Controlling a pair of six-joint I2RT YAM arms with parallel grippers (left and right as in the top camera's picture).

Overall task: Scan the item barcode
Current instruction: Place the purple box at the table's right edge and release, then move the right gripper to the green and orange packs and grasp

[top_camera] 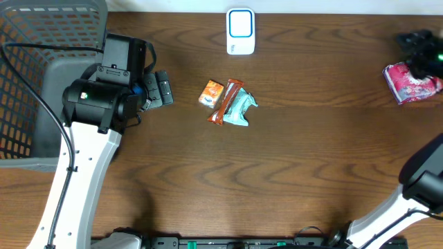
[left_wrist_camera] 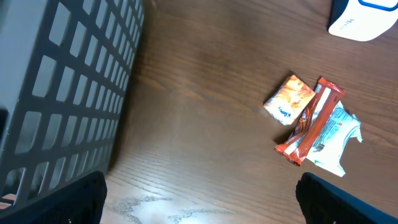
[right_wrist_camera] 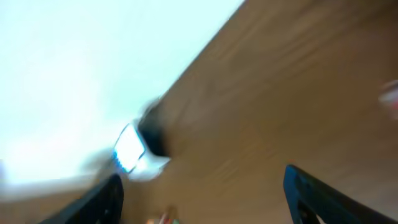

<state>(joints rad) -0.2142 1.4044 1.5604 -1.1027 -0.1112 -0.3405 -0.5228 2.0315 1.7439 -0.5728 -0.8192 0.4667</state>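
Overhead view: a pink packet [top_camera: 412, 83] lies near the table's right edge, well apart from the white-and-blue scanner [top_camera: 240, 31] at the far side. The right gripper [top_camera: 422, 54] hangs just beside it, fingers spread and nothing between them in the blurred wrist view. Three more snacks, an orange packet [top_camera: 211, 93], a red-brown bar [top_camera: 225, 102] and a pale teal packet [top_camera: 241, 108], lie touching at mid-table. The left gripper [top_camera: 160, 88] stands wide apart and empty beside a grey mesh basket [top_camera: 41, 41]. A crinkly wrapper could slip from a pinch or reach the scanner barcode-down, and a grab at the cluster could drag its neighbours. The dark wood-grain table [top_camera: 311, 173] is bare elsewhere; beyond it is only white blur.
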